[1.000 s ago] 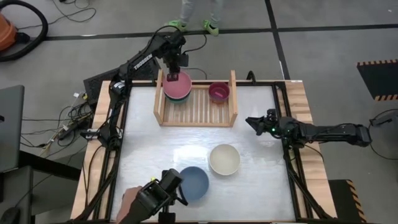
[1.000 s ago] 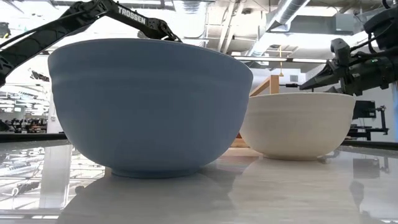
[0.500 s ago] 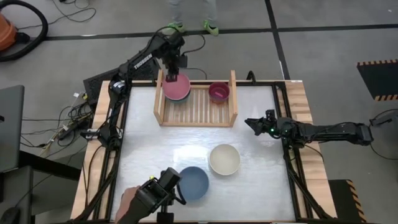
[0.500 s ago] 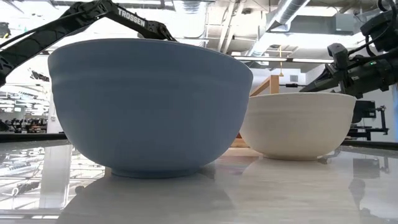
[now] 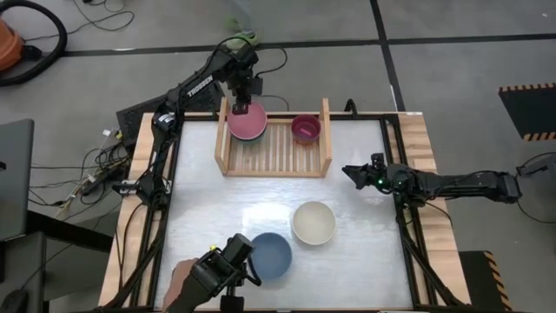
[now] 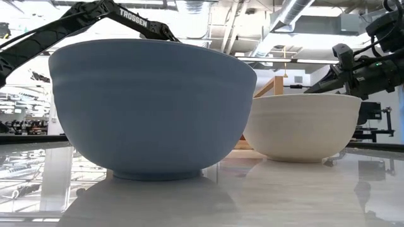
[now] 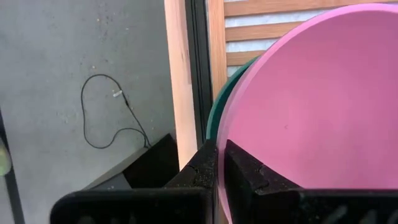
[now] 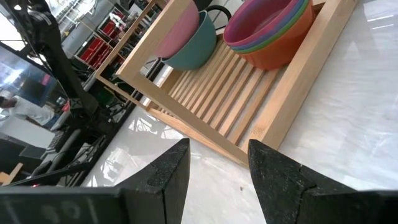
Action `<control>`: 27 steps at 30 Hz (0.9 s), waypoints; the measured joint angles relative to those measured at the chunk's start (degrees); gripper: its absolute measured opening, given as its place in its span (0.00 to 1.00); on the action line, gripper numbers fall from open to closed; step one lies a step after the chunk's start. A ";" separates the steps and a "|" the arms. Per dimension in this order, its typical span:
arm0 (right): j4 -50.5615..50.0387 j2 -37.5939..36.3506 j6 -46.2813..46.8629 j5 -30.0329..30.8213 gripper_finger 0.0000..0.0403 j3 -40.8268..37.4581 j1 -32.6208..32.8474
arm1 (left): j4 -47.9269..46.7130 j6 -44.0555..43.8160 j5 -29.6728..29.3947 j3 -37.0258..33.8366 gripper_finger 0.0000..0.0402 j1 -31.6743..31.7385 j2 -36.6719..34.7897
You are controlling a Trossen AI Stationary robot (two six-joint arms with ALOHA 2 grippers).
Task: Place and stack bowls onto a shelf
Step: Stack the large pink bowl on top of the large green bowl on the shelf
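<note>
The fingers of the left gripper (image 5: 240, 108) are clamped on the rim of the round pink plastic bowl (image 5: 248, 123), which sits inside the teal plastic bowl (image 7: 219, 106) at the 9 o'clock end of the light wooden slatted shelf (image 5: 274, 149). The small magenta bowl (image 5: 306, 128) tops a stack at the 3 o'clock end, with free slats between. The right gripper (image 5: 352, 172), fingers apart, waits at 3 o'clock of the table; the round blue plastic bowl (image 5: 270, 255) and the cream-white plastic bowl (image 5: 314, 223) stand near each other at 6 o'clock.

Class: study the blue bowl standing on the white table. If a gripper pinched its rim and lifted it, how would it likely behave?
The blue bowl looks like smooth, thin-walled plastic, so it is probably light and rigid. Its matte surface could slip in a pinch. Its foot is narrow under a wide body, so a push near the rim might tip it.
</note>
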 joint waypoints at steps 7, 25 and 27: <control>0.00 0.00 -0.01 0.00 0.47 0.00 0.00 | 0.17 0.42 -0.20 0.00 0.00 0.00 0.01; 0.04 0.00 -0.02 -0.02 0.47 0.00 0.00 | 0.88 -0.31 -0.76 0.00 0.00 0.35 0.02; 0.04 0.00 -0.02 -0.02 0.47 0.00 0.00 | 0.89 -0.28 -0.76 0.00 0.00 0.35 0.02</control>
